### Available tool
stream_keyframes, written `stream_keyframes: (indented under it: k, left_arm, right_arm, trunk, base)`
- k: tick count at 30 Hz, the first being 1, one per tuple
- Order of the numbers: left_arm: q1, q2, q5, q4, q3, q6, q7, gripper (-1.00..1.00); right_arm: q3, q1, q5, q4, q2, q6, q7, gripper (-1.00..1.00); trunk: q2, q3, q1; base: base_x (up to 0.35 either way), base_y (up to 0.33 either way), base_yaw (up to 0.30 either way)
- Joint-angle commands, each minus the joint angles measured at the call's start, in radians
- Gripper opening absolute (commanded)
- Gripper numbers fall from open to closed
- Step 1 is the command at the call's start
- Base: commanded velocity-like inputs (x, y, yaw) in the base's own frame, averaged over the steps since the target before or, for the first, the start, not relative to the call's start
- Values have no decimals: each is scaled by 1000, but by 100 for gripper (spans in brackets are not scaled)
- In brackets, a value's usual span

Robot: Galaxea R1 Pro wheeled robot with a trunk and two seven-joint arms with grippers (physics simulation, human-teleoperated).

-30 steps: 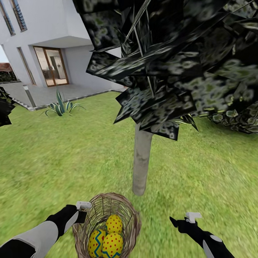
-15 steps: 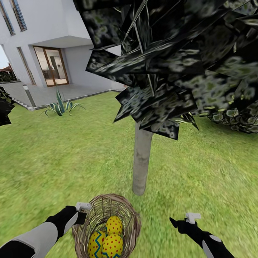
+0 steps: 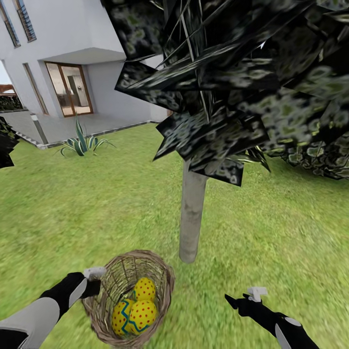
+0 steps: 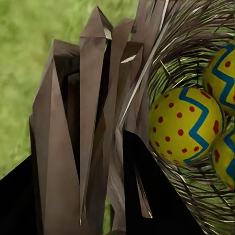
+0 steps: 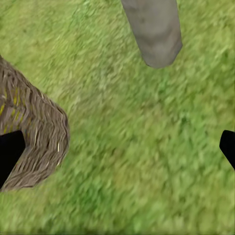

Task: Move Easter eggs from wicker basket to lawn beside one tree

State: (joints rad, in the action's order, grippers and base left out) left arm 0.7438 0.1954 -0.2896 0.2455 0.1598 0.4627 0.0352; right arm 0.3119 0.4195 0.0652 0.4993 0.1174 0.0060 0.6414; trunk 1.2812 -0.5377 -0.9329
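You've got all three Easter eggs (image 3: 135, 308) sitting in the one wicker basket (image 3: 164, 283), its rim pinched in your left gripper (image 3: 93, 281), while your right gripper (image 3: 242, 300) hangs spread over lawn (image 3: 271, 232) near the tree (image 3: 192, 218).

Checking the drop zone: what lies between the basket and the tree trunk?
Only bare lawn separates the basket from the trunk, seen in the right wrist view and head view.

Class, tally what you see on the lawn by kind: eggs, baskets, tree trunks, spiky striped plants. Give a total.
Eggs: 3
Baskets: 1
Tree trunks: 1
Spiky striped plants: 1
Total: 6
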Motion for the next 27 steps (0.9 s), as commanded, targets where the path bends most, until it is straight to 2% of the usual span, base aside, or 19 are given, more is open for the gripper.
stream_keyframes:
  k: [1,3,6,8,10,24,25,26,27]
  left_arm:
    - [2,-1,-11,14,12,39,4,-100]
    - [3,-3,-11,60,12,68,3,-100]
    - [3,0,-11,68,9,71,3,-100]
    - [3,2,-11,68,-15,71,4,-100]
    - [3,3,-10,67,-22,71,5,-100]
    - [3,6,-9,69,-23,70,3,-100]
    - [3,6,-9,69,-23,70,3,-100]
    - [3,6,-9,70,-24,71,3,-100]
    - [-3,11,-10,75,-28,77,4,-100]
  right_arm:
    - [7,1,7,0,-1,1,7,100]
    - [7,1,7,0,-1,0,9,100]
    - [6,1,7,-3,-2,2,9,100]
    - [5,1,7,-4,-3,2,9,100]
    - [6,1,7,-4,-2,2,9,100]
    - [7,1,6,0,0,2,7,100]
    - [7,1,7,7,1,15,9,100]
    - [7,1,7,20,2,67,12,100]
    - [13,4,2,21,-1,71,7,100]
  trunk:
    - [8,-4,-4]
    - [22,-10,-12]
    - [43,-20,-23]
    - [57,-26,-31]
    - [71,-32,-38]
    - [169,-76,-92]
    - [176,-79,-96]
    - [183,-83,-100]
    - [183,-83,-100]
  base:
    - [0,0,0]
    - [0,0,0]
    - [0,0,0]
    - [0,0,0]
    - [0,0,0]
    - [0,0,0]
    - [0,0,0]
    - [0,0,0]
    - [0,0,0]
